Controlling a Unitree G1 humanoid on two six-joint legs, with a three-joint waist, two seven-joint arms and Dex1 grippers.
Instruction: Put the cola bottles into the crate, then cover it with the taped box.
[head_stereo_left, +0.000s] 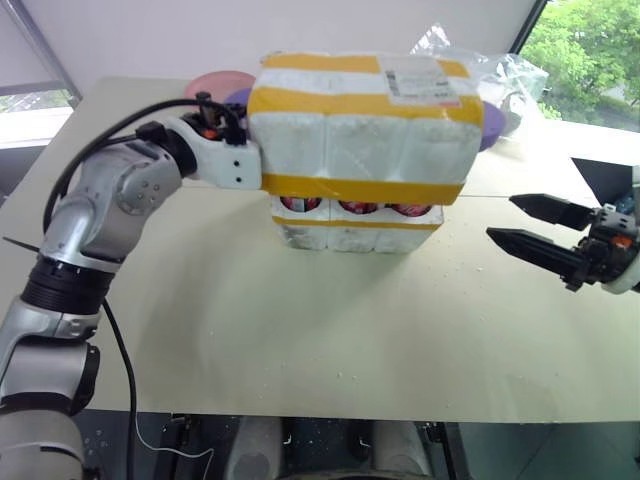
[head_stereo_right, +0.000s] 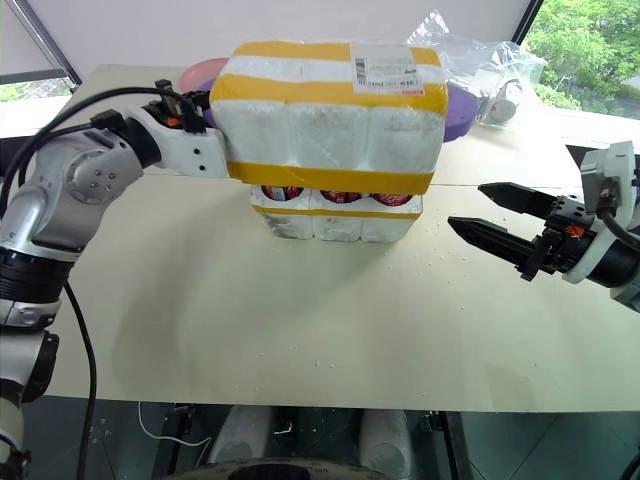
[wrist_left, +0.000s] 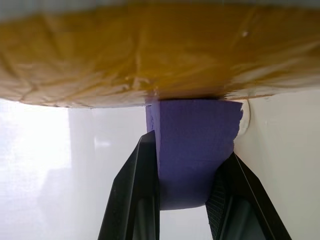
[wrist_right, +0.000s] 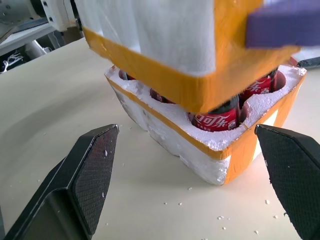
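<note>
Your left gripper (head_stereo_left: 262, 168) is clamped on a purple tab on the big white styrofoam taped box (head_stereo_left: 365, 125), held just above the low white crate (head_stereo_left: 355, 232) so it can drop as a lid. The red-labelled glass cola bottles (wrist_right: 216, 120) already stand in the crate's wells. Your right gripper (head_stereo_right: 485, 220), jaws wide apart and empty, waits beside the crate, probably to steady it.

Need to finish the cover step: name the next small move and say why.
Probably lower the box straight down onto the crate. The left gripper holds it by a purple tab just above the crate, roughly lined up, with bottles seated in the wells. The right gripper is open, off to the side.
</note>
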